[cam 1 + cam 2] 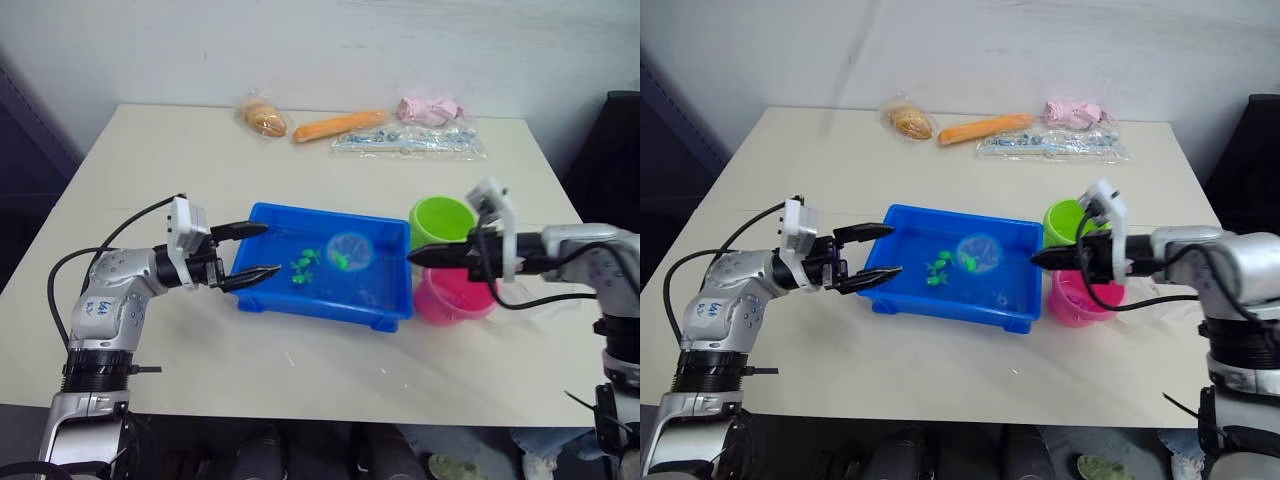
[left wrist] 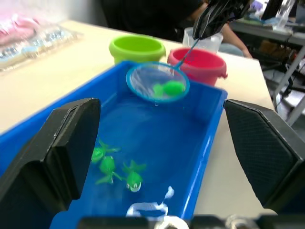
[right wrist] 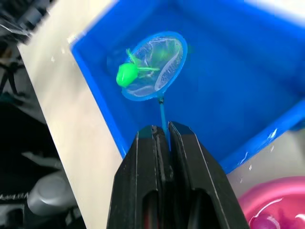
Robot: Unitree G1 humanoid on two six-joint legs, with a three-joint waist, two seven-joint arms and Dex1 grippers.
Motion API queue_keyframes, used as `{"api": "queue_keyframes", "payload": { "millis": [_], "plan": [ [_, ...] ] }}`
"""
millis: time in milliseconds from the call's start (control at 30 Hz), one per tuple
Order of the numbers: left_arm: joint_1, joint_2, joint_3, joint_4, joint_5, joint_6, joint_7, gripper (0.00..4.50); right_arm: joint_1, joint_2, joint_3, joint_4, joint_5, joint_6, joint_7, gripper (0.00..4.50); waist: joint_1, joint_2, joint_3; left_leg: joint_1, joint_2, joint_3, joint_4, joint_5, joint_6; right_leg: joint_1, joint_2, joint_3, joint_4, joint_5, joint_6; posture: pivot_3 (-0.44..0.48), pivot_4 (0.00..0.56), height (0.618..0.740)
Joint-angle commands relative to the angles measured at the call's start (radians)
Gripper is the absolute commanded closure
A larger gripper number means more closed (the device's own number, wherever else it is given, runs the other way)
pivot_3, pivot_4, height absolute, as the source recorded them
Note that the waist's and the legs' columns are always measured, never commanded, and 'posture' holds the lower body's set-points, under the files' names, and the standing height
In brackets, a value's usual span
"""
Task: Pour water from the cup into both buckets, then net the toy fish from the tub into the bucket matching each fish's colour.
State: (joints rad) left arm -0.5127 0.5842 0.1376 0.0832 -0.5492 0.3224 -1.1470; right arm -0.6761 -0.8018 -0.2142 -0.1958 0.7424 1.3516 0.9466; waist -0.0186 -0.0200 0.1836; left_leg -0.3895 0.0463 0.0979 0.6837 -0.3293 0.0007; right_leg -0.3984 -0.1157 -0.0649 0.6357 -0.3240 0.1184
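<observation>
right gripper (image 3: pixel 162 138) clamps blue-rimmed hoop net (image 3: pixel 153 65) holding green plastic fish (image 3: pixel 127 74) above shallow blue plastic tub (image 1: pixel 385 290); transfer pending, three green fish (image 2: pixel 114 168) remain inside; left gripper (image 1: pixel 255 251) wide, empty.

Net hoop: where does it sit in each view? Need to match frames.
Left eye: net hoop over the tub, right of centre.
Right eye: same spot.
Left wrist: upper middle, before the buckets.
Right wrist: upper centre, above the right hand.
Shared landmark: the green fish inside it.

net (image 3: pixel 153 65) holding green fish (image 3: pixel 127 74) (over blue tub (image 1: pixel 275 222)), buckets (image 1: pixel 441 222) beside
</observation>
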Motion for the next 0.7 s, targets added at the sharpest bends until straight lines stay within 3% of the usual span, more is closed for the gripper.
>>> {"api": "queue_keyframes", "payload": {
  "millis": [33, 167, 333, 500, 700],
  "plan": [
    [-0.053, -0.027, 0.025, -0.053, -0.055, 0.030, 0.044, 0.05, 0.029, -0.015, -0.133, -0.099, 0.068, 0.045, -0.062, 4.50, 0.006, 0.000, 0.000, 0.000, 0.000, 0.000, 0.000, 0.000, 0.000, 0.000, 0.000, 0.000, 0.000, 0.000, 0.000, 0.000, 0.150, 0.740],
    [-0.123, -0.073, 0.038, -0.071, -0.099, 0.136, 0.167, 0.05, 0.093, -0.024, -0.306, -0.187, 0.092, 0.091, -0.162, 4.50, 0.018, 0.000, 0.000, 0.000, 0.000, 0.000, 0.000, 0.000, 0.000, 0.000, 0.000, 0.000, 0.000, 0.000, 0.000, 0.000, 0.150, 0.740],
    [-0.163, -0.098, 0.007, -0.078, -0.095, 0.142, 0.171, 0.05, 0.171, -0.058, -0.448, -0.218, 0.079, 0.091, -0.242, 4.50, 0.021, 0.000, 0.000, -0.001, -0.001, 0.000, 0.000, 0.000, 0.000, 0.000, 0.000, 0.001, -0.001, 0.000, 0.000, 0.000, 0.150, 0.740],
    [-0.191, -0.115, -0.015, -0.064, -0.089, 0.152, 0.167, 0.05, 0.224, -0.094, -0.473, -0.173, 0.012, 0.041, -0.332, 4.50, 0.016, 0.000, 0.000, 0.000, -0.001, 0.001, 0.000, 0.000, 0.000, 0.000, 0.002, 0.001, 0.000, 0.000, 0.001, 0.000, 0.150, 0.740],
    [-0.201, -0.124, -0.029, -0.049, -0.073, 0.143, 0.178, 0.05, 0.247, -0.125, -0.384, -0.099, -0.087, -0.086, -0.386, 4.50, 0.017, 0.000, 0.000, 0.001, -0.002, 0.001, 0.000, 0.000, 0.000, 0.000, 0.001, 0.001, 0.000, 0.000, 0.001, 0.000, 0.150, 0.740]
  ]
}}
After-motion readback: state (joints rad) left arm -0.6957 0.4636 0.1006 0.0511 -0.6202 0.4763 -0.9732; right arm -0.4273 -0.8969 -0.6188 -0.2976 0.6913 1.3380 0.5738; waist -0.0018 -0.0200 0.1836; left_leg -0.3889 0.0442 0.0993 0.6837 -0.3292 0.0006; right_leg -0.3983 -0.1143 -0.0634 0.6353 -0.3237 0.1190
